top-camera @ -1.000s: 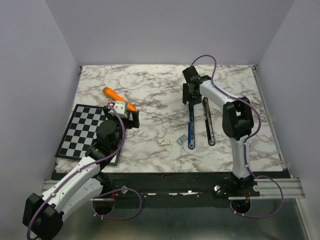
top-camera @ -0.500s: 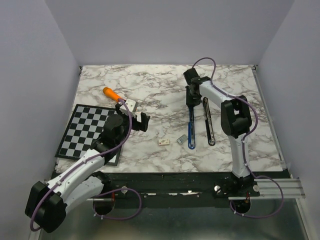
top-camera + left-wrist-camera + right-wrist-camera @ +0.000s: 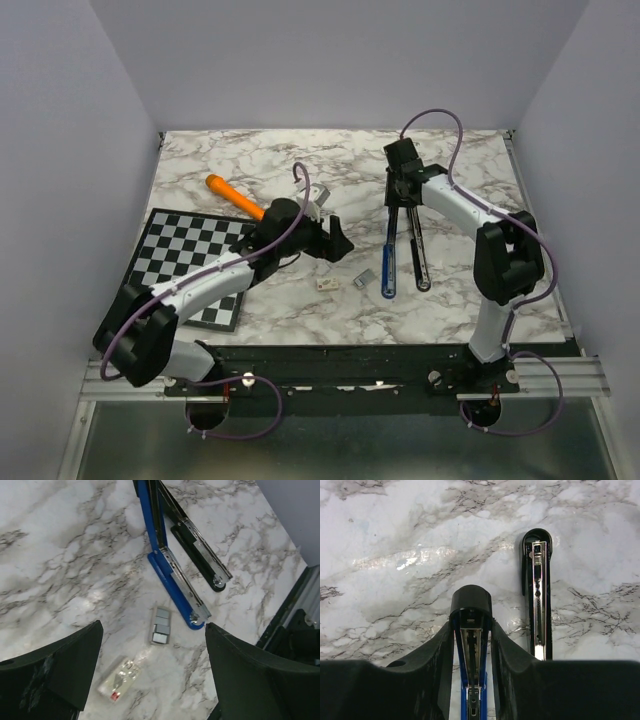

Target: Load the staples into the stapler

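The staples [image 3: 160,626] are a small grey metallic strip lying on the marble, just left of the near tip of the blue stapler; they also show in the top view [image 3: 361,281]. Two opened-out staplers, a blue one and a black one, are side by side. My left gripper [image 3: 155,680] is open and empty and hovers above the staples, which lie on the table below and beyond its fingers [image 3: 55,670]. My right gripper [image 3: 471,645] is shut on the blue stapler [image 3: 471,605], its fingers pressed on both sides of the blue arm near the black end.
A tiny whitish cardboard box [image 3: 120,677] lies close beside the staples, on their left in the top view [image 3: 326,284]. An orange marker [image 3: 228,193] and a checkered mat [image 3: 170,265] lie at the left. The table's front edge [image 3: 380,345] is near.
My left arm has swung right from over the checkered mat to above the staples and box. My right gripper and the blue stapler have shifted slightly to the right.
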### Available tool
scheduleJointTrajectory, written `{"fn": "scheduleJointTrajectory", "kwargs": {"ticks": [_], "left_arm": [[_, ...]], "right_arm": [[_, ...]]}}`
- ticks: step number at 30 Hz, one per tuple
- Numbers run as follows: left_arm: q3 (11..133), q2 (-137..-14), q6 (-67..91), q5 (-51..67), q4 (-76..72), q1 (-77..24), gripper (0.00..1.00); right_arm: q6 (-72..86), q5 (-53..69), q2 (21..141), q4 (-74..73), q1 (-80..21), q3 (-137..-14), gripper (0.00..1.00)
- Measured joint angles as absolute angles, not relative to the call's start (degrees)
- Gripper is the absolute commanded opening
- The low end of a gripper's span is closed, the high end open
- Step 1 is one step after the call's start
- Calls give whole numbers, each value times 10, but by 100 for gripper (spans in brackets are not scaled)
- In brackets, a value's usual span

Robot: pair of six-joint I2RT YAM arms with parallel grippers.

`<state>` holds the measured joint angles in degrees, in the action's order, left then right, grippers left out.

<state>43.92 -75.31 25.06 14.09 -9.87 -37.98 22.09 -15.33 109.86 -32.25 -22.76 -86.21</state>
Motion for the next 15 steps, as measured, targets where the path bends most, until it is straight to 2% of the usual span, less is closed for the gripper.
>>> {"fn": "scheduleJointTrajectory", "kwargs": {"ticks": [6,15], "left_arm": [[520,-870,314,212,-90,-404,84],[623,-1004,352,276,-41,-425,64]], "right_arm": [[233,-176,1061,-265,-233,-803,3],[244,-217,1003,-215,-272,-724,3]]}}
